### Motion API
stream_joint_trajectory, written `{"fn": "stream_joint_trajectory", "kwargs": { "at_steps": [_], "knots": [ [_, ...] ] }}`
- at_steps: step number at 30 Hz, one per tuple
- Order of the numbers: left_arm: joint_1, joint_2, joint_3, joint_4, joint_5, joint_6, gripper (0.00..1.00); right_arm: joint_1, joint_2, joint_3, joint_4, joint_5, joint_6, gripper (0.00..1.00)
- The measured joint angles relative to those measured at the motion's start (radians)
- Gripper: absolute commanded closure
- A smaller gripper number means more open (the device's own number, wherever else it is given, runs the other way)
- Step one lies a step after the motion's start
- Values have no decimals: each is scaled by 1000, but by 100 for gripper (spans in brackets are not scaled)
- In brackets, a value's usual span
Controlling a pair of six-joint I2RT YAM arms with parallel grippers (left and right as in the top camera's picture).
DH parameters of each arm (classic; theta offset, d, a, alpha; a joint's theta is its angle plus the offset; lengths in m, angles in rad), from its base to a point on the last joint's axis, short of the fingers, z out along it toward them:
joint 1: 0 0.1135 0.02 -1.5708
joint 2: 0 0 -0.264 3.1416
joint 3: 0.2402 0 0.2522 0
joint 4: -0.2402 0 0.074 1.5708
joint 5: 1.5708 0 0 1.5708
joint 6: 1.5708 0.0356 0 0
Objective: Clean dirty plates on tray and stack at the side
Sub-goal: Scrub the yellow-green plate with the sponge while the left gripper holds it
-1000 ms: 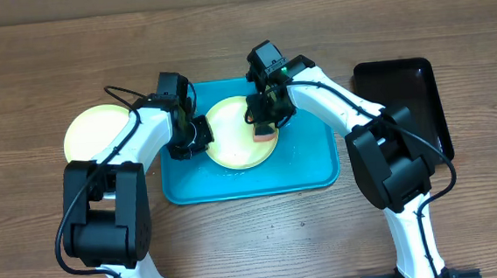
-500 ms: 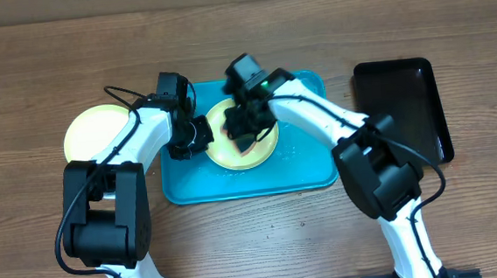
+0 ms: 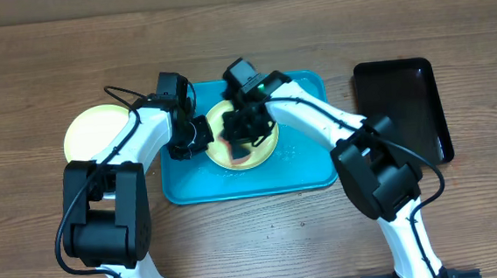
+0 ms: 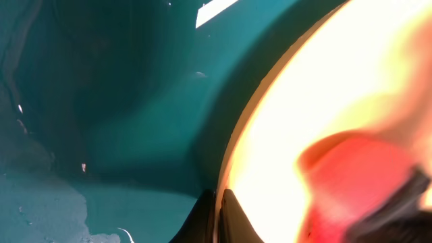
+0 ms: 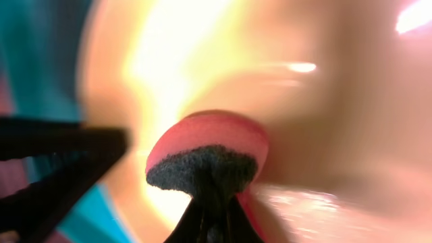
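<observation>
Frame centre: left hand (image 3: 199, 134) pinched the rim of the plate (image 3: 265, 145) on the tray (image 3: 307, 165); right hand (image 3: 239, 135) pinched a sponge (image 5: 209, 145) against the plate.

No legible writing in view

No text, label, brand, number or sign can be read in any of the 3 views. The turquoise tray (image 3: 307, 165), the plates (image 3: 90, 132) and the black tray (image 3: 404, 102) are seen as plain surfaces, and the right wrist view is too blurred for lettering to be made out.
</observation>
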Motion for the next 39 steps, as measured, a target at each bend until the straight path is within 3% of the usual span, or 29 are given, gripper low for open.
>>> {"fn": "stream_joint_trajectory", "kwargs": {
  "at_steps": [8,16,24,39],
  "knots": [
    [-2,0,0,0,4,0,96,-80,0,26,-96,179,-10,96],
    [-2,0,0,0,7,0,96,-82,0,31,13,262,-47,96],
    [-2,0,0,-1,6,0,96,-40,23,32,80,171,-53,96],
    [-1,0,-2,-5,4,0,96,32,44,39,-75,-119,-55,96]
  ]
}}
